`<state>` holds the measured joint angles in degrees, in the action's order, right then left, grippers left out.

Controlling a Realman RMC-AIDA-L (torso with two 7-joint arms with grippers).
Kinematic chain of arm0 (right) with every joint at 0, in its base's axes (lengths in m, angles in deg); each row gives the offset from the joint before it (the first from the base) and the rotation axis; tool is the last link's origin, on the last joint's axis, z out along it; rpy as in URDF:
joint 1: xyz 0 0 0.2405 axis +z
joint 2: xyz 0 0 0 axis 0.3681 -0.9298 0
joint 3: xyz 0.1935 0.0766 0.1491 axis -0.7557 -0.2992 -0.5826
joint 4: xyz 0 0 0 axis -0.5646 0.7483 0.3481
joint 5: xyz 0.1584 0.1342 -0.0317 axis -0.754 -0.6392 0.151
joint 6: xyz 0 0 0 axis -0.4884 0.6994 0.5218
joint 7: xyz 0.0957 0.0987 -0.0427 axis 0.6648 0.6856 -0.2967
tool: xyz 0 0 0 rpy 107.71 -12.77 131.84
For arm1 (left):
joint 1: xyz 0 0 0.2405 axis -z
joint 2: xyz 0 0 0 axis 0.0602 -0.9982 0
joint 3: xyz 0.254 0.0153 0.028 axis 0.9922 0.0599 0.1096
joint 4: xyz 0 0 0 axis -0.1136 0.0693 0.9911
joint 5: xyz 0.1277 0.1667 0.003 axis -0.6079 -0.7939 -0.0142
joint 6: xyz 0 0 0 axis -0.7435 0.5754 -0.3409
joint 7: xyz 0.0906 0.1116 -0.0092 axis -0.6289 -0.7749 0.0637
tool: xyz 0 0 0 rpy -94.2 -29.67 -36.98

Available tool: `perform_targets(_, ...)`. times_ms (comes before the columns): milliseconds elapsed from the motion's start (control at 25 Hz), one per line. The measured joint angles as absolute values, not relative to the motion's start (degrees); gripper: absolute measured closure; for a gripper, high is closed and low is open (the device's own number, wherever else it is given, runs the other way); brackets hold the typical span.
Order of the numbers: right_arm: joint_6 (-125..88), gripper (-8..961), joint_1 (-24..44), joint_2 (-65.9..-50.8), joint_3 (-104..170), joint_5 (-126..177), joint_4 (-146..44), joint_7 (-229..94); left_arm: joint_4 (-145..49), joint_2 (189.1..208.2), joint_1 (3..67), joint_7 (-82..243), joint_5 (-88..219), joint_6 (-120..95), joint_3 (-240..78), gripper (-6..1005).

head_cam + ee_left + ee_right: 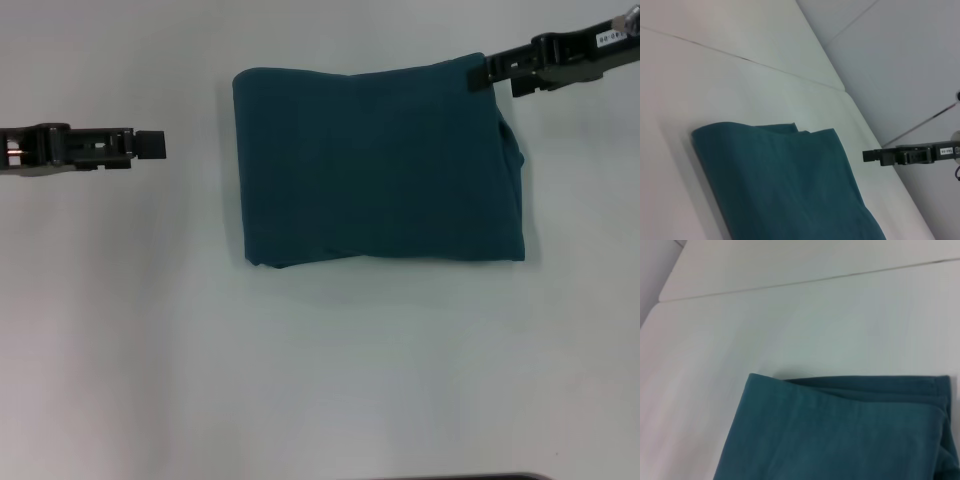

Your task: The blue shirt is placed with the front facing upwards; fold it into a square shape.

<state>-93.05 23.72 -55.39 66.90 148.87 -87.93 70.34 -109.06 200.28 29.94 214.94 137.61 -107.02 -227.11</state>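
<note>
The blue shirt (375,165) lies on the white table (300,380) as a compact, rectangular teal bundle, with plain fabric on top and layered edges along its right side. The same bundle shows in the left wrist view (785,185) and the right wrist view (840,435). My right gripper (480,73) is at the shirt's far right corner; I cannot tell whether it touches the cloth. It also appears in the left wrist view (869,156), just off the fabric's edge. My left gripper (152,145) hovers over bare table, well to the left of the shirt.
White tabletop surrounds the shirt on all sides, with a seam line (790,284) across the surface beyond it. A dark edge (460,477) shows at the very bottom of the head view.
</note>
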Motion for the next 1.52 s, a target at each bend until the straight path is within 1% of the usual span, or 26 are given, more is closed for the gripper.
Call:
perform_targets(240, -91.8, 87, 24.2, -55.24, 69.0, 152.0, -87.7, 72.8, -108.9, 200.54, 29.4, 214.7, 137.7, -106.9, -228.4, 40)
perform_targets(360, -90.7, 87, 24.2, -55.86, 69.6, 154.9, -87.7, 73.7, -108.9, 200.6, 29.8, 214.7, 138.1, -106.4, -228.9, 41)
perform_targets(560, -89.4, 87, 23.6, -56.2, 69.1, 154.1, -87.7, 73.5, -108.8, 200.67, 30.2, 214.6, 138.2, -106.3, -229.1, 41)
perform_targets(1000, -83.2, 89, 24.0, -58.69, 69.9, 153.2, -87.2, 71.9, -108.4, 201.24, 30.5, 214.6, 139.0, -105.4, -229.1, 40)
perform_targets(1320, -81.1, 89, 24.2, -59.33, 70.4, 153.1, -86.1, 71.9, -108.4, 201.52, 30.4, 214.5, 139.1, -104.2, -229.3, 40)
perform_targets(1520, -80.5, 90, 24.3, -59.41, 70.5, 153.1, -85.1, 72.0, -108.4, 201.56, 30.5, 214.5, 139.2, -103.5, -229.3, 40)
